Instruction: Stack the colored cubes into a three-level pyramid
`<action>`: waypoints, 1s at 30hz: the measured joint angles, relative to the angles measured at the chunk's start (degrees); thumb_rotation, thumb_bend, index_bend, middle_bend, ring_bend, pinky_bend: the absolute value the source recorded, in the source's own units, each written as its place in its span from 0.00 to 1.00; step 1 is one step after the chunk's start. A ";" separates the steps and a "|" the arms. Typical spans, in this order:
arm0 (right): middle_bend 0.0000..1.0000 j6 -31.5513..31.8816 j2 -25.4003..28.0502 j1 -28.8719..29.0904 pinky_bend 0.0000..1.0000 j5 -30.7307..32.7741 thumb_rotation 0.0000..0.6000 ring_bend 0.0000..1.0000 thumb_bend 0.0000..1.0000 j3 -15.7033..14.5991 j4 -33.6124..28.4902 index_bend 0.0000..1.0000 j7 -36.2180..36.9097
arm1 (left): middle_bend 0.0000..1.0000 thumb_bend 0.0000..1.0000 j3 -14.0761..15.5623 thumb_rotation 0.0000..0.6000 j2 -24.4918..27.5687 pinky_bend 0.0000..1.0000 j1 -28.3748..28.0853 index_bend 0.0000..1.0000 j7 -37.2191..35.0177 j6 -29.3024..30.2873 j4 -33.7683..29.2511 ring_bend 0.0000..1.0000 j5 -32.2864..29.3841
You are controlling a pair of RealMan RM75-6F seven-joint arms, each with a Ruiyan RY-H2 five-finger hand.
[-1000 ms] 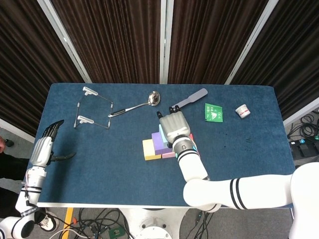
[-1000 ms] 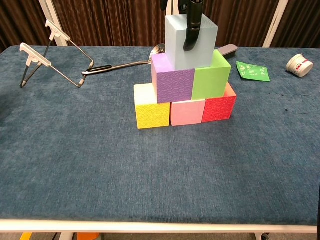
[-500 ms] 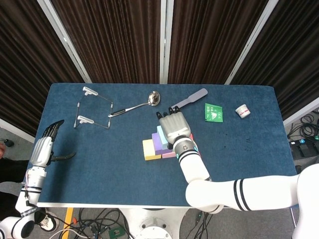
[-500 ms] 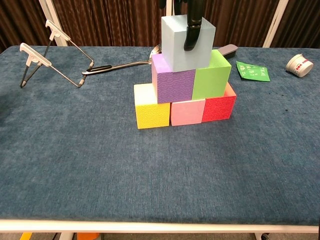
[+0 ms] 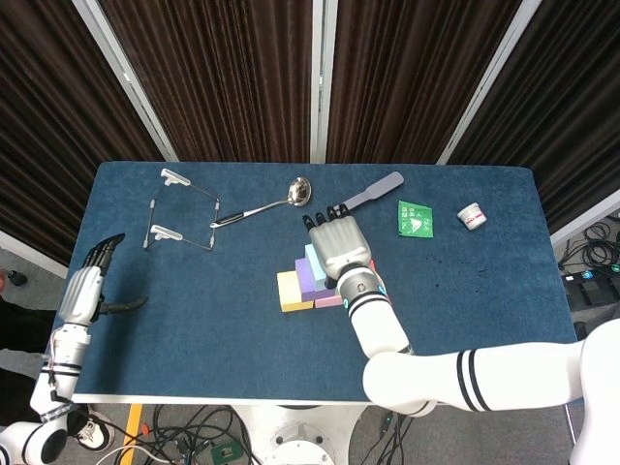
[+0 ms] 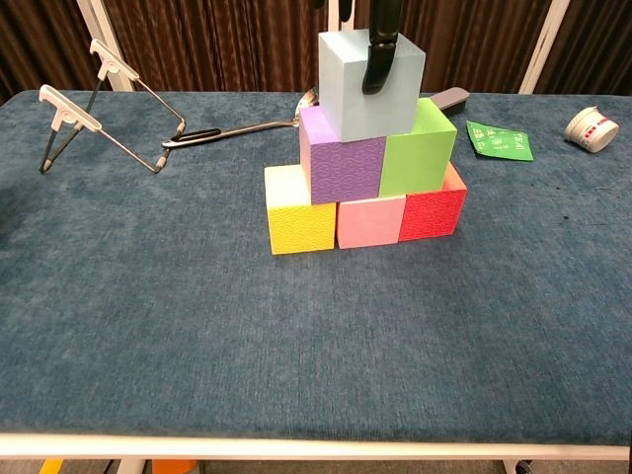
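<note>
Currently the right robot hand (image 5: pixel 337 248) grasps the light blue cube (image 6: pixel 370 82) from above, one dark finger (image 6: pixel 379 59) lying down its front face, and holds it on top of the stack. That stack stands near the middle of the bench (image 6: pixel 197 336), somewhat toward the far edge. The bottom level is the yellow cube (image 6: pixel 300 225), the pink cube (image 6: pixel 369 222) and the red cube (image 6: pixel 432 211), set touching in a row. The second level is the purple cube (image 6: pixel 344 165) and the green cube (image 6: pixel 419 156), side by side. The light blue cube sits turned a little off square and straddles the seam between these two.

Handling judgement: the cubes look light and rigid, with a fine embossed texture on their faces that should give fair grip (weight cannot be confirmed from the views). Take hold on two opposite side faces, near the upper half, so the underside stays free to seat flat. A light cube will shift easily, so open the fingers straight outward and lift clear without dragging.

The left robot hand (image 5: pixel 89 286) hovers at the left edge of the bench, fingers spread, holding nothing.

A wire stand (image 6: pixel 109 104), a ladle (image 6: pixel 247 126), a spatula (image 5: pixel 373 192), a green packet (image 6: pixel 499 140) and a small white cup (image 6: pixel 592 127) lie along the far edge, clear of the stack.
</note>
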 measured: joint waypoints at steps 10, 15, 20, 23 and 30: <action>0.11 -0.51 -1.43 -0.12 0.00 -1.01 1.00 0.00 0.03 -0.48 1.43 0.00 0.23 | 0.05 0.04 0.08 1.00 0.01 0.07 -0.02 0.02 0.07 -0.18 0.04 0.00 -0.02; 0.11 -0.79 -0.54 -0.23 0.00 -0.52 1.00 0.00 0.03 -0.15 0.65 0.00 0.25 | 0.05 0.04 -0.01 1.00 0.15 0.07 -0.10 0.02 0.03 -0.08 -0.21 0.00 0.12; 0.11 -0.99 0.27 -0.43 0.00 -0.53 1.00 0.00 0.03 -0.16 -0.37 0.00 0.29 | 0.05 0.04 -0.03 1.00 0.27 0.07 -0.16 0.02 0.45 0.03 -0.63 0.00 0.23; 0.11 -1.09 0.41 -0.46 0.00 -0.59 1.00 0.00 0.04 -0.23 -0.42 0.00 0.36 | 0.05 0.04 -0.07 1.00 0.35 0.07 -0.19 0.02 0.73 0.04 -0.89 0.00 0.19; 0.11 -1.04 0.04 -0.61 0.00 -1.39 1.00 0.00 0.04 -0.61 0.20 0.00 0.83 | 0.05 0.04 -0.12 1.00 0.31 0.07 -0.26 0.02 1.02 0.03 -1.08 0.00 0.11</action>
